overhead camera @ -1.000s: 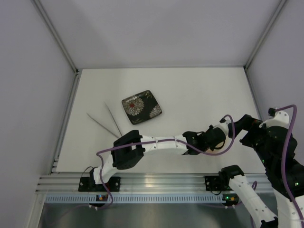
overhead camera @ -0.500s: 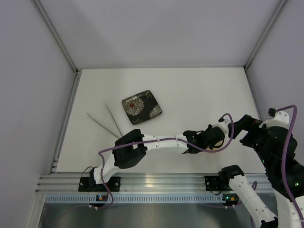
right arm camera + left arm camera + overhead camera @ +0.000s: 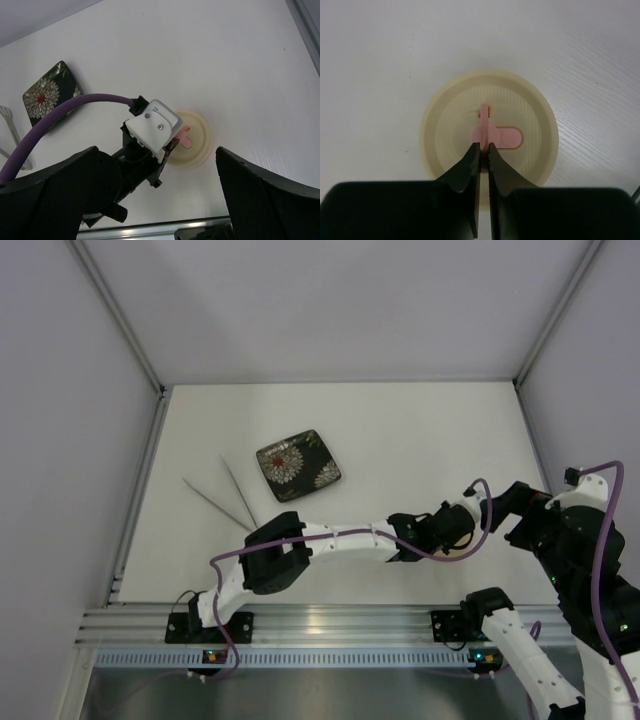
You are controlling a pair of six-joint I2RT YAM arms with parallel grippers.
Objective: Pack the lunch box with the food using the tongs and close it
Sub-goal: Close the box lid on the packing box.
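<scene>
Lunch box lid (image 3: 520,110) matt ribbed plastic; table (image 3: 380,60) faint wood grain; tongs (image 3: 215,503) metal.

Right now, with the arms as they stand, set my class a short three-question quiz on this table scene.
1. Fill in: the tongs lie ___ the plate (on / beside).
2. True or false: the left gripper is open.
3. The left gripper's tips meet at: A the plate; B the tongs; C the pink tab on the lid.
Key: 1 beside; 2 false; 3 C.
</scene>
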